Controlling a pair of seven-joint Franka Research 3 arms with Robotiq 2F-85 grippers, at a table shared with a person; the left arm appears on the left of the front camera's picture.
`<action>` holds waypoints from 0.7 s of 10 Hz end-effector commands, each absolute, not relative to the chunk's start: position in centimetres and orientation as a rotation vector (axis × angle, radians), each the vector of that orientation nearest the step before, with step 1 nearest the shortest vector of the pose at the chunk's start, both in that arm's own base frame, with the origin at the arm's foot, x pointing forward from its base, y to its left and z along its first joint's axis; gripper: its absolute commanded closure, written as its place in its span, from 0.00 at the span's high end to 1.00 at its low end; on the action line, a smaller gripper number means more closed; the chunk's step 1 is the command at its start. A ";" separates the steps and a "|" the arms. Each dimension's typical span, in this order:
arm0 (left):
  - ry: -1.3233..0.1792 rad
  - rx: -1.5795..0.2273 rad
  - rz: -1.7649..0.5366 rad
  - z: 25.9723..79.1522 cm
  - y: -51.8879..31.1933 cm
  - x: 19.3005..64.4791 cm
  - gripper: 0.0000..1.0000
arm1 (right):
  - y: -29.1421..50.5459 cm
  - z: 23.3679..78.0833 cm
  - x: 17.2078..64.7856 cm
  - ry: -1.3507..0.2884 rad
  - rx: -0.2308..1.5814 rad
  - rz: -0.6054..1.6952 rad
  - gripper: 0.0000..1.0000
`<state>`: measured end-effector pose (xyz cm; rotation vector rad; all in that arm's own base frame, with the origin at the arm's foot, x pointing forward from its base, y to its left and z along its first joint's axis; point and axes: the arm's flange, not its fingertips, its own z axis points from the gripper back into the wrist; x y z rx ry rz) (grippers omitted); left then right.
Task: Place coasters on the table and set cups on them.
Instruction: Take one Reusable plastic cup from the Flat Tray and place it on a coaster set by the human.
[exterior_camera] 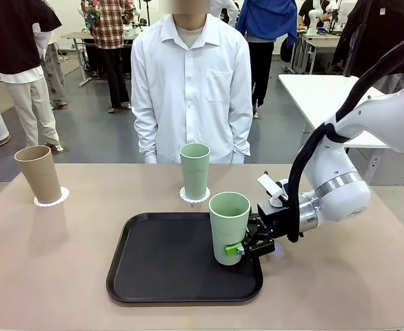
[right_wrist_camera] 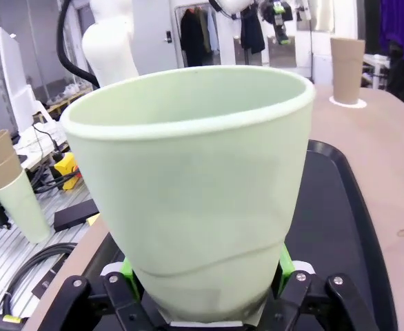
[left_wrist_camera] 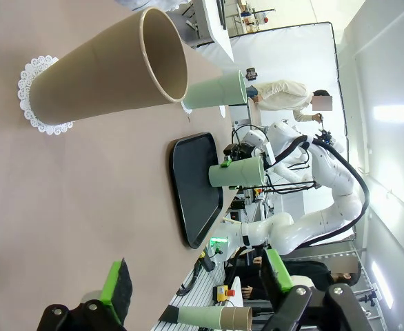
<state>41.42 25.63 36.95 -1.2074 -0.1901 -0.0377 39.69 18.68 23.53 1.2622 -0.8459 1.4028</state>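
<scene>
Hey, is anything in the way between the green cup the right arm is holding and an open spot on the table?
Nothing visible. The right end effector grips the green cup on the black tray; bare table lies just beyond the tray's low rim. A free coaster is partly visible there.

No readable text, labels, brands or nos. anywhere. Cups, tray, table all plain, no print. Bkgd items too small/blurred to read.
</scene>
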 end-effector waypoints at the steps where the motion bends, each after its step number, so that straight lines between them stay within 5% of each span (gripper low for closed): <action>1: -0.196 -1.207 -0.030 37.1 25.7 41.4 1.00 | 18.3 29.9 38.5 -0.785 1.183 1.281 0.24; 7: -0.196 -1.207 -0.030 37.1 25.7 41.4 1.00 | 15.9 42.1 39.2 -0.838 1.066 1.263 0.24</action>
